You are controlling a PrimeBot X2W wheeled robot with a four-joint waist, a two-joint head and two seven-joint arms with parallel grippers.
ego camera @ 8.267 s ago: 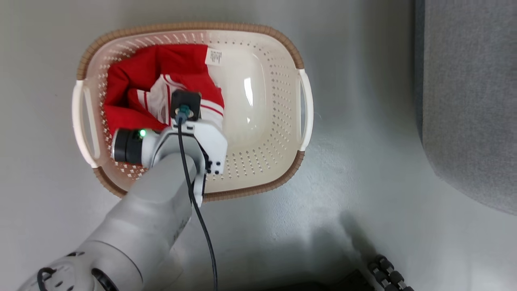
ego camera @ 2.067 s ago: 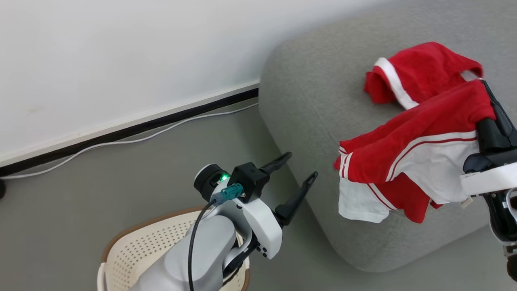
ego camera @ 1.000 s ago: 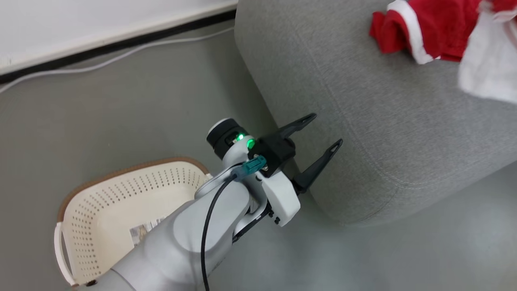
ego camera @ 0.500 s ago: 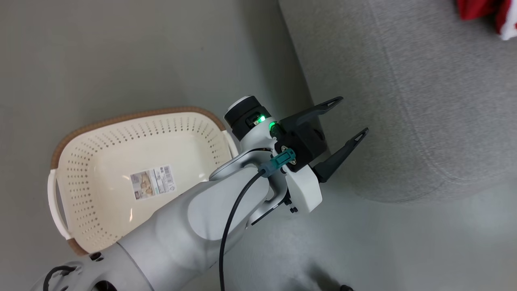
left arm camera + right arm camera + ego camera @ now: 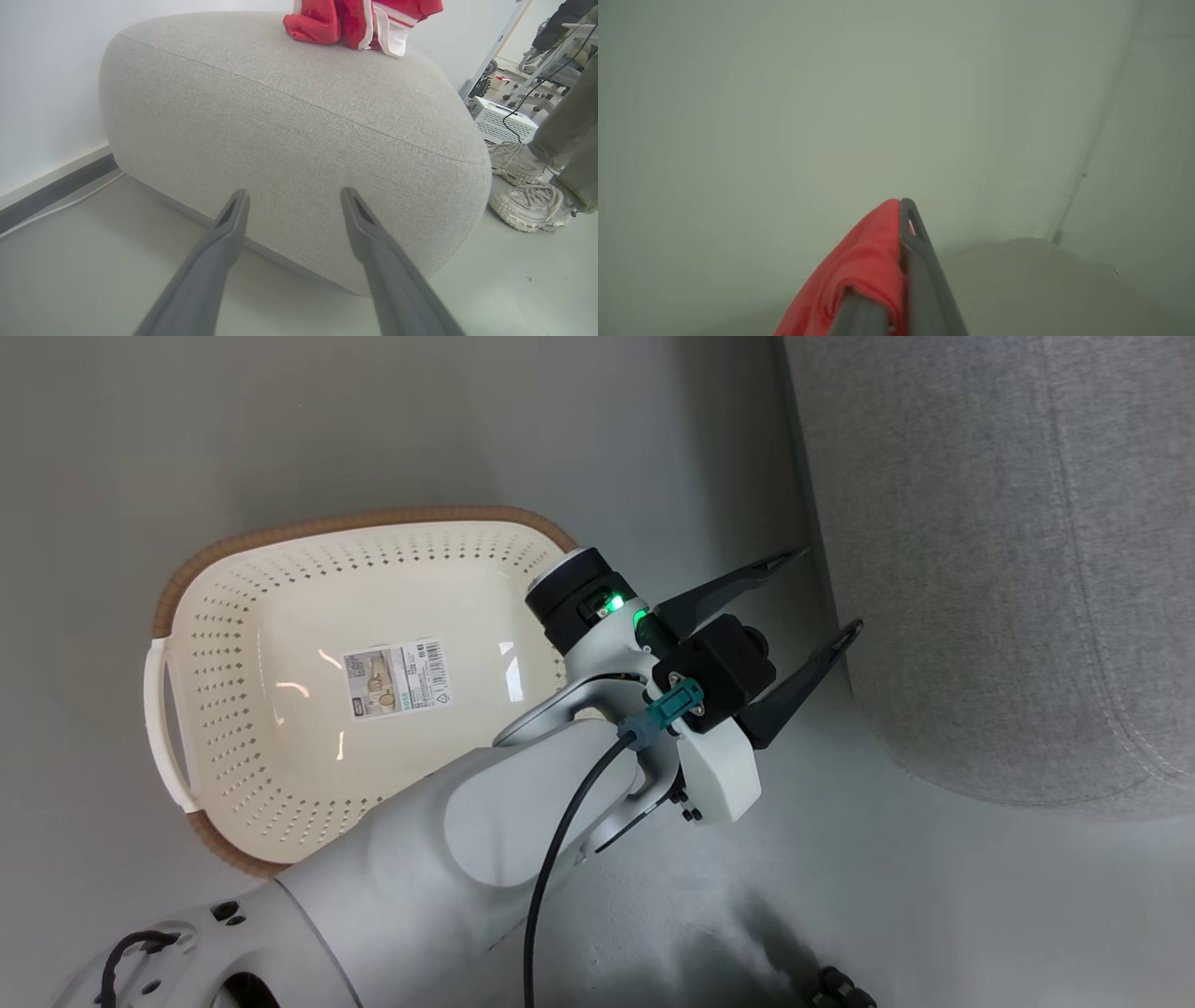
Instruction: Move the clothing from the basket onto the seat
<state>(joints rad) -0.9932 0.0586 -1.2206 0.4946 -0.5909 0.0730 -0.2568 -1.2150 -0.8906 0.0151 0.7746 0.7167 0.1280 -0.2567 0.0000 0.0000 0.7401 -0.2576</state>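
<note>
The basket (image 5: 373, 516) stands on the grey floor at the left of the head view, with just a paper label (image 5: 397, 679) on its bottom. My left gripper (image 5: 826, 591) hangs open between it and the seat (image 5: 980, 569), fingers pointing at the seat's side. The left wrist view looks past this same open left gripper (image 5: 294, 192) at the seat (image 5: 289, 116), where red and white clothing (image 5: 359, 23) lies on top at the far edge. In the right wrist view my right gripper (image 5: 903, 205) is shut, with red clothing (image 5: 864, 266) pinched and draped over one finger against a pale wall.
A person's legs and pale trainers (image 5: 528, 205) stand to the right of the seat, beside a white box (image 5: 502, 123) and cables. A white cable (image 5: 60, 205) runs along the dark skirting at the wall. A dark ribbed part (image 5: 840, 989) shows at the bottom edge.
The head camera has swung down and left, so most of the basket now shows and the red clothing has left that view. My left gripper stays open near the seat's side.
</note>
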